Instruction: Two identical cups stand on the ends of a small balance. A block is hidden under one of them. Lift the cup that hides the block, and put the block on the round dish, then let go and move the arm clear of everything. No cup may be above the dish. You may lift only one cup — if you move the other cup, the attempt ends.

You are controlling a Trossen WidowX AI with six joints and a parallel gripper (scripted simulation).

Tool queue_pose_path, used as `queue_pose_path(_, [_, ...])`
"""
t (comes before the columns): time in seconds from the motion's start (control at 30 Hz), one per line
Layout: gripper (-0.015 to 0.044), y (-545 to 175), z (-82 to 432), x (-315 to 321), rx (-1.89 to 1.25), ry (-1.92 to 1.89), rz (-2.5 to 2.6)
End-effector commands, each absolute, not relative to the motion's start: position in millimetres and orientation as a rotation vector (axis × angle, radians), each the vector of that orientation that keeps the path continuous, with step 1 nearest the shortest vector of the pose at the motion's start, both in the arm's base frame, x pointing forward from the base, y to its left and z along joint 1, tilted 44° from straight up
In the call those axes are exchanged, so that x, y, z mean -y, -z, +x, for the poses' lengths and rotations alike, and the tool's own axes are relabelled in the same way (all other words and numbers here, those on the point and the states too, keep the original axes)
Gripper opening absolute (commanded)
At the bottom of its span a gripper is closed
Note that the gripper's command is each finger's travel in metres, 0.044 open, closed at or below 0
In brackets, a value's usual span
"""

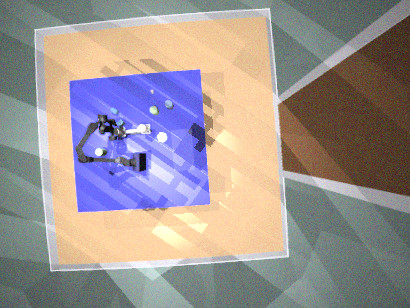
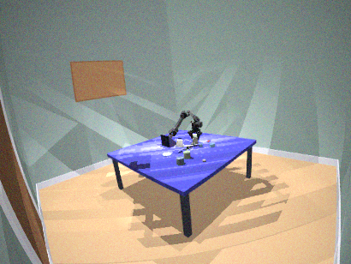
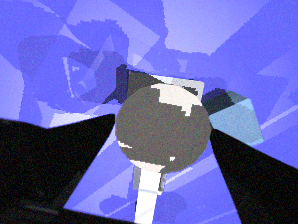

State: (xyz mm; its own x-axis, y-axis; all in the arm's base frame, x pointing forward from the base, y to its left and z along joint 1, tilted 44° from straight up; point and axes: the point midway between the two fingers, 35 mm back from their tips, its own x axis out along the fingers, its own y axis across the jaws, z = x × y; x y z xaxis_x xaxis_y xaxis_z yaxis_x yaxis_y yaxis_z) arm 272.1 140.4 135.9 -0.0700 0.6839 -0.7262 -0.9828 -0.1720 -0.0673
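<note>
One pale cup (image 1: 142,128) (image 2: 180,142) stands on the balance's end nearer the dish. The other cup (image 3: 162,130) is on the opposite end, its round top grey with white patches in the wrist view. My open gripper (image 1: 119,132) (image 2: 195,135) (image 3: 163,125) is over this second cup, with one finger on each side as seen from above; how far down the fingers reach is unclear. The balance's white beam (image 1: 132,131) (image 3: 146,202) runs between the cups. The tilt is too small to read. The round white dish (image 1: 161,136) (image 2: 167,153) is bare. No hidden block shows.
A light-blue block (image 3: 237,120) is close beside the right finger. A green cup-like thing (image 1: 154,110) (image 2: 187,154), a grey-blue one (image 1: 169,104) (image 2: 181,161) and a small ball (image 1: 152,91) (image 2: 204,160) stand beyond the balance. A dark box (image 1: 142,162) (image 2: 165,141) is beside the arm.
</note>
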Motion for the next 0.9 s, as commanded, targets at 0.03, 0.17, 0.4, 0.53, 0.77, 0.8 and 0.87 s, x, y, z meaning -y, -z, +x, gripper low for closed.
queue_pose_path(0.03, [0.044,-129.5,270.4,-146.4,-0.538,-1.607,-0.744])
queue_pose_path(0.17, [0.044,-125.8,269.6,-150.1,-0.537,-1.607,-0.743])
queue_pose_path(0.4, [0.0322,-125.6,269.5,-150.3,-0.537,-1.607,-0.743])
queue_pose_path(0.53, [0.0295,-125.6,269.5,-150.3,-0.537,-1.607,-0.743])
queue_pose_path(0.77, [0.0131,-127.8,270.5,-148.1,-0.539,-1.604,-0.742])
queue_pose_path(0.8, [0.0105,-128.7,270.9,-147.2,-0.54,-1.603,-0.742])
queue_pose_path(0.87, [0.0052,-130.5,271.6,-145.5,-0.541,-1.6,-0.741])
